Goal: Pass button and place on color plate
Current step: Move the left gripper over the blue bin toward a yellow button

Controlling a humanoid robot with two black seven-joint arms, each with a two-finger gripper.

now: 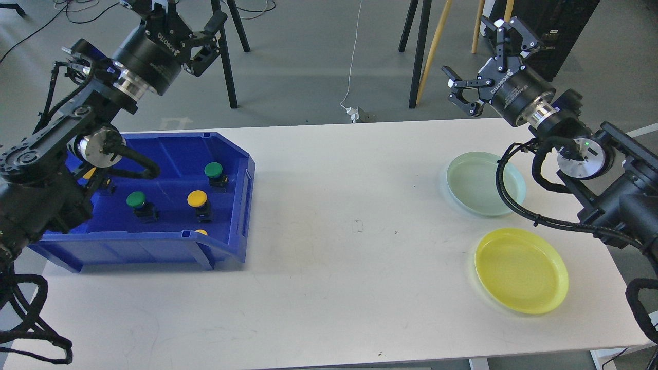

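A white table [329, 216] seen from above, with a black robot arm entering from each side. On the left sits a blue bin [226, 216] with an open, sloped front, which leaves its contents easy to reach from above. Inside stand several push buttons: a green button [213, 170] toward the back, a second green button [136, 199] nearer the front left, and a yellow button [197, 198] beside it. Two more yellow caps are only partly visible, one behind the left arm and one at the bin's front lip.

On the right lie two empty plates, a pale green plate [475, 185] and, nearer the viewer, a yellow plate [522, 270], apparently set as colour-matched targets.

The left hand [198, 28] is raised high beyond the bin's back edge, fingers spread wide, holding nothing; the buttons lie well below and nearer the viewer. The right hand [475, 67] also hovers wide open and empty, above the table's far edge behind the green plate, well apart from every button. No button appears picked up yet.
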